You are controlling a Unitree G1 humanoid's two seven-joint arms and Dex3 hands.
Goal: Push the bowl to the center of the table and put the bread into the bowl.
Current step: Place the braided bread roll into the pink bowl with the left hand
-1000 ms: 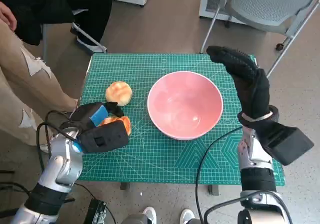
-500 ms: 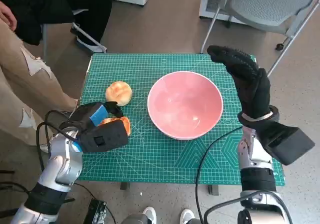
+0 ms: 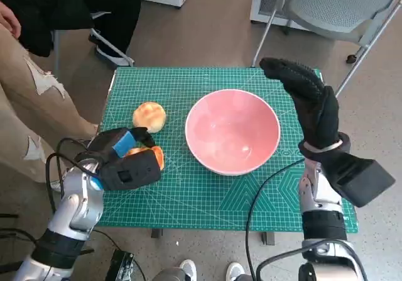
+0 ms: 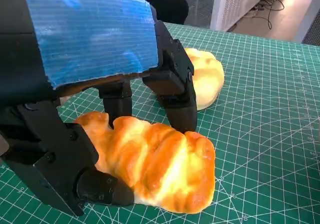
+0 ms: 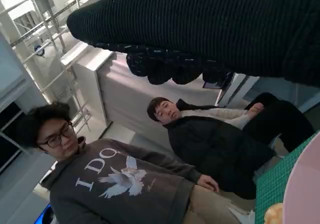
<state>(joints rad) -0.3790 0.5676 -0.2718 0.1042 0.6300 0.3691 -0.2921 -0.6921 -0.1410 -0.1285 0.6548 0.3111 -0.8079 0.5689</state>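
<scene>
Your bowl (image 3: 232,131) sits about mid-table, so your left hand (image 3: 125,161) is down beside it with its fingers (image 4: 177,101) around the long bread (image 4: 155,164) to lift it, while your right hand (image 3: 311,102) waits empty, fingers apart, at the bowl's far side.

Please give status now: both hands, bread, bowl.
Left hand fingers around croissant, on mat. Right hand open beside pink bowl. Round bun alongside.

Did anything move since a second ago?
No, nothing visibly moved. The left hand stays around the long bread, the round bread and pink bowl sit where they were, and the right hand still hangs beside the bowl.
</scene>
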